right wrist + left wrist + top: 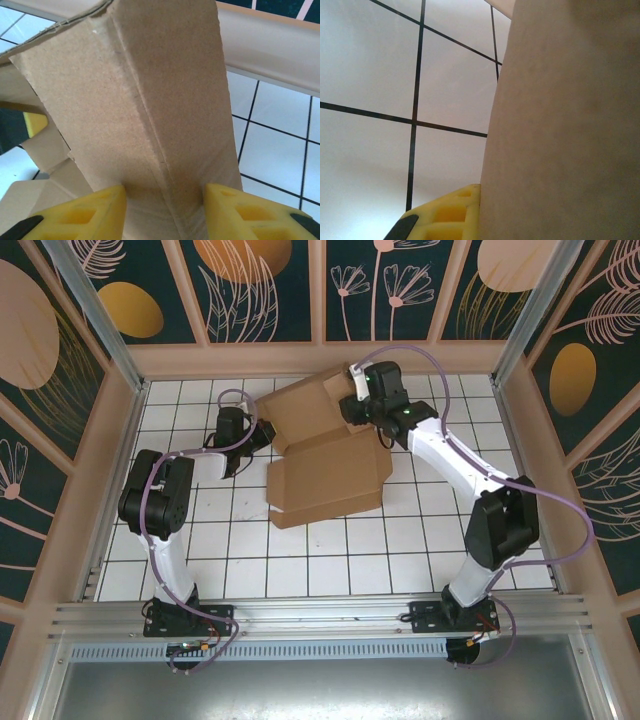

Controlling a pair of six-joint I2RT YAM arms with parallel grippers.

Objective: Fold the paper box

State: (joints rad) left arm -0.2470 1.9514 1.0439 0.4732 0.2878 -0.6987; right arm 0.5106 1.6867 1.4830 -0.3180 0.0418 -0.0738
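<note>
No legible text or labels anywhere.

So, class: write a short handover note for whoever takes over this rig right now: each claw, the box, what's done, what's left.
Left claw: shut, pinching the paper box at its left edge.
Right claw: closed on a raised, creased flap at the box's far right.
Box: on the tiled table, near panel roughly flat.
Done: a flap or two raised.
Left: most of the folding, meaning walls up, flaps tucked, box closed.
</note>
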